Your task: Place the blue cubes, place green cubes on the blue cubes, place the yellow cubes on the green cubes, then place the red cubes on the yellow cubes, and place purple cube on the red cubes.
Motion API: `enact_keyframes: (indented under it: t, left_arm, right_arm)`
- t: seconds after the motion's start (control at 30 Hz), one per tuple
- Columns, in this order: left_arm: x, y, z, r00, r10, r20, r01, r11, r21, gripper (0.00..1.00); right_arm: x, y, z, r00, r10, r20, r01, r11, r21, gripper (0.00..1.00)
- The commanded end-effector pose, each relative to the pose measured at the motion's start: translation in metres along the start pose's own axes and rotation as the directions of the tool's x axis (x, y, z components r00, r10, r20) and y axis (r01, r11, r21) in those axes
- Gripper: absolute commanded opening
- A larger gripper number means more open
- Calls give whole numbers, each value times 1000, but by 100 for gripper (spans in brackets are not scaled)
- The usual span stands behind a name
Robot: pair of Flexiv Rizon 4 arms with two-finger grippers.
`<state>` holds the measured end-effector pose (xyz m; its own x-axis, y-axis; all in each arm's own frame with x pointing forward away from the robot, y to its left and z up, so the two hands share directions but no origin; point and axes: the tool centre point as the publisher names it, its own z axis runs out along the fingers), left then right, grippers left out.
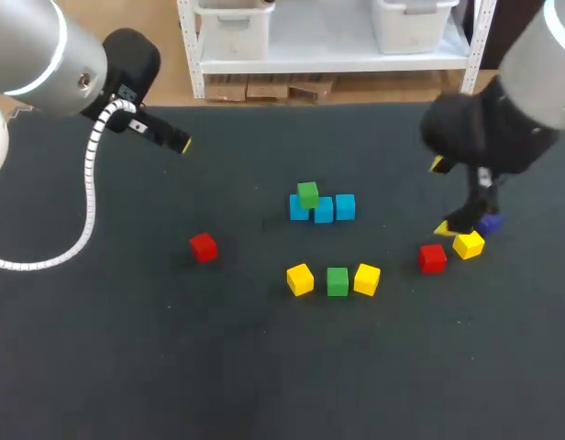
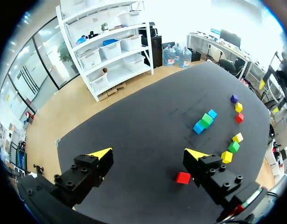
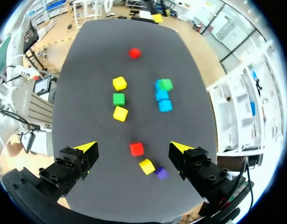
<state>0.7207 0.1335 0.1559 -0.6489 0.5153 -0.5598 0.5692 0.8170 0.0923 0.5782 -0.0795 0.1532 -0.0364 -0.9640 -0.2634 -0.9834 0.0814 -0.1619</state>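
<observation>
The dark worktop [image 1: 264,376] carries all; the left arm [image 1: 44,46] hangs over its far left side, left fingers [image 2: 100,154] spread wide, empty; the right arm [image 1: 530,92] stands at the right, right fingers [image 3: 85,149] equally wide, gripping nothing, over a red cube [image 3: 136,149], a yellow cube [image 3: 146,166] and the purple cube [image 3: 161,173]; three blue cubes [image 1: 323,210] touch in a row mid-worktop, a green cube [image 1: 307,193] atop the leftmost; nearer lie a yellow-green-yellow row [image 1: 337,280] and, apart leftward, a second red cube [image 1: 203,247].

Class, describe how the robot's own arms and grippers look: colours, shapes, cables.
The left arm and right arm are thick silver-grey cylinders with black wrist housings. A white coiled cable hangs from the left arm. The left gripper and right gripper each have two black blocky fingers with yellow wedge tips.
</observation>
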Motion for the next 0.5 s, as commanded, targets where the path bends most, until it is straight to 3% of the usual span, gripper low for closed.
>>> enact_keyframes:
  t: [0.03,0.2,0.5]
  left_arm:
    - [1,1,-1,1000,1,3,-2,1000,6,100]
    - [1,1,-1,1000,1,3,-2,1000,6,100]
    - [1,1,-1,1000,1,3,-2,1000,6,100]
  right_arm:
    - [-29,1,18,999,-39,-32,37,998,-51,100]
    - [-52,17,50,992,-98,-84,88,990,-108,100]
    - [-59,31,95,985,-81,-151,57,986,-156,100]
